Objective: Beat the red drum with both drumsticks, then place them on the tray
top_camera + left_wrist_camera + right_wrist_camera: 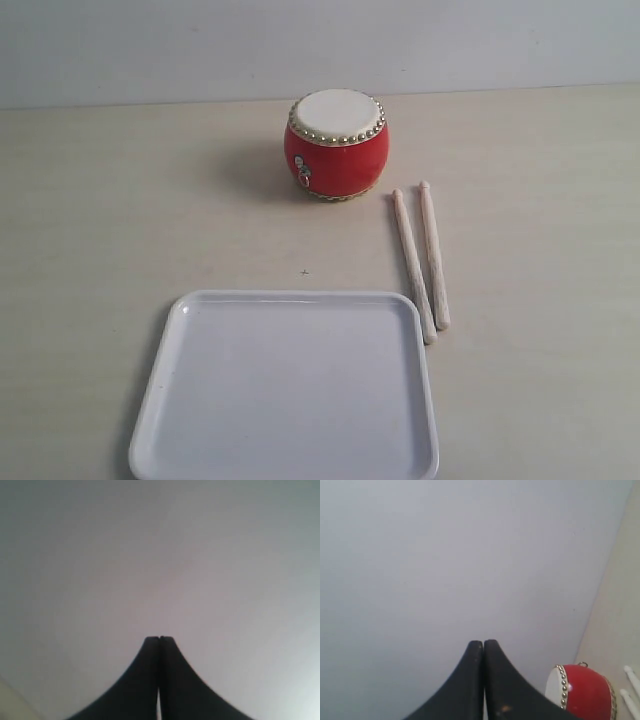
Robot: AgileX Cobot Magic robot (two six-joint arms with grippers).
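Observation:
The red drum (pixel 337 145) with a cream skin and gold studs stands upright at the back middle of the table. Two pale wooden drumsticks (pixel 420 262) lie side by side to its right front, reaching down to the right edge of the white tray (pixel 160 400), which sits at the front. Neither arm shows in the exterior view. My left gripper (pixel 159 639) is shut and empty, facing a plain grey wall. My right gripper (pixel 483 642) is shut and empty too; its view catches the drum (pixel 582 690) and the drumsticks' tips (pixel 632 690) at one corner.
A pale wooden tabletop (pixel 120 220) runs to a grey wall (pixel 150 40) behind the drum.

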